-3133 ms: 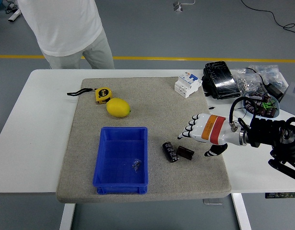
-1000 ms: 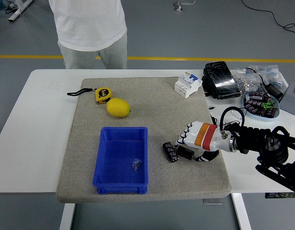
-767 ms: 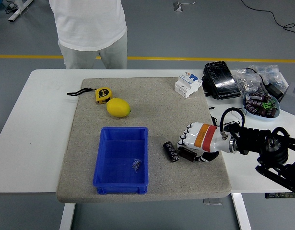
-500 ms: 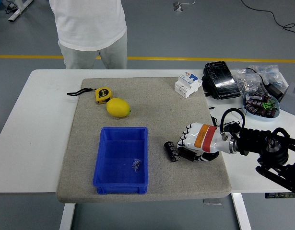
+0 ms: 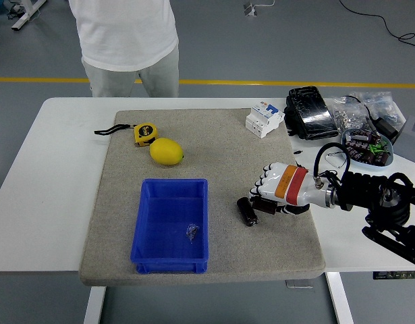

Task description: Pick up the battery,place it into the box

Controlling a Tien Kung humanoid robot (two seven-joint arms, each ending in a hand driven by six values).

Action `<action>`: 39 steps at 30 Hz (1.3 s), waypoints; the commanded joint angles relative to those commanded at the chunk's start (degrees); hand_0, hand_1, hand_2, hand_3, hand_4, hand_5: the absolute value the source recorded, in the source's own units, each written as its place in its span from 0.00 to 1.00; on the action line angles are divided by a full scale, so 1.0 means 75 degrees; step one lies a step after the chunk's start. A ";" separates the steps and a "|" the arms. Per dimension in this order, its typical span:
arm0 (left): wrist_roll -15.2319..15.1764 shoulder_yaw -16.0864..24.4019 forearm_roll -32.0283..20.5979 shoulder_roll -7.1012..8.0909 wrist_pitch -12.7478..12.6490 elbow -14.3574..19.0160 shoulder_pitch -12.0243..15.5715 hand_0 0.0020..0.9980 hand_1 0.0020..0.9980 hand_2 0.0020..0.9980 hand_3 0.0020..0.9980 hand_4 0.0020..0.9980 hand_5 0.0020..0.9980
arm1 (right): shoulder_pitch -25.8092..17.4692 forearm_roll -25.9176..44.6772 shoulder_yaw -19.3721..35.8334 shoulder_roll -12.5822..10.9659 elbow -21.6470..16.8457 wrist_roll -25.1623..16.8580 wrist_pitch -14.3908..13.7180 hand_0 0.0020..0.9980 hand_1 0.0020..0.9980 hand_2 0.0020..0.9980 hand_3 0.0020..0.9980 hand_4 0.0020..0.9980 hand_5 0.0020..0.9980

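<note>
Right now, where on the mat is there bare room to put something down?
Bare mat lies left of the blue box, and between the lemon and breaker. It is crowded by the right hand and loose battery.

I have one view only, the head camera, so nothing is shared with a second view. It sits high on my side and looks forward and down over the table (image 5: pixel 52 175), whose near edge runs along the bottom. The mat (image 5: pixel 214 155) fills the middle at a moderate distance. At the top, across the table, I see floor and a person (image 5: pixel 123 40) from the torso down.
</note>
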State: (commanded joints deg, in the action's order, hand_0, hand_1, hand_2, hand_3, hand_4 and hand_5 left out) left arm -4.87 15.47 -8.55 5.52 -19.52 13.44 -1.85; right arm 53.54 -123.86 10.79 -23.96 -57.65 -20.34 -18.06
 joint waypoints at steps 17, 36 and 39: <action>0.0086 0.0256 0.0392 0.0049 -0.0076 -0.0019 0.0050 0.78 0.74 0.80 0.75 0.80 0.68 | 0.0994 0.0739 0.0214 0.1266 -0.0751 0.0625 0.0120 0.60 0.51 0.56 0.46 0.70 0.10; -0.0030 0.0293 0.0405 0.0093 -0.0258 -0.0020 -0.0047 0.76 0.71 0.77 0.73 0.80 0.68 | 0.1432 0.0623 -0.0476 0.2568 -0.0517 0.0977 0.0563 0.81 0.82 0.85 0.93 0.93 0.20; -0.0080 0.0271 0.0321 0.0090 -0.0285 -0.0024 -0.0038 0.76 0.71 0.77 0.73 0.80 0.68 | 0.1387 0.0638 -0.0515 0.2489 -0.0416 0.0977 0.0609 0.81 0.82 0.85 0.93 0.93 0.20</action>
State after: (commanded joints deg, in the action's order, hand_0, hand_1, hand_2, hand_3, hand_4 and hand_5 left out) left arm -5.46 17.50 -6.14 6.19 -21.66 13.27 -2.13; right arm 63.94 -119.07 6.93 -5.29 -60.77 -13.01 -13.49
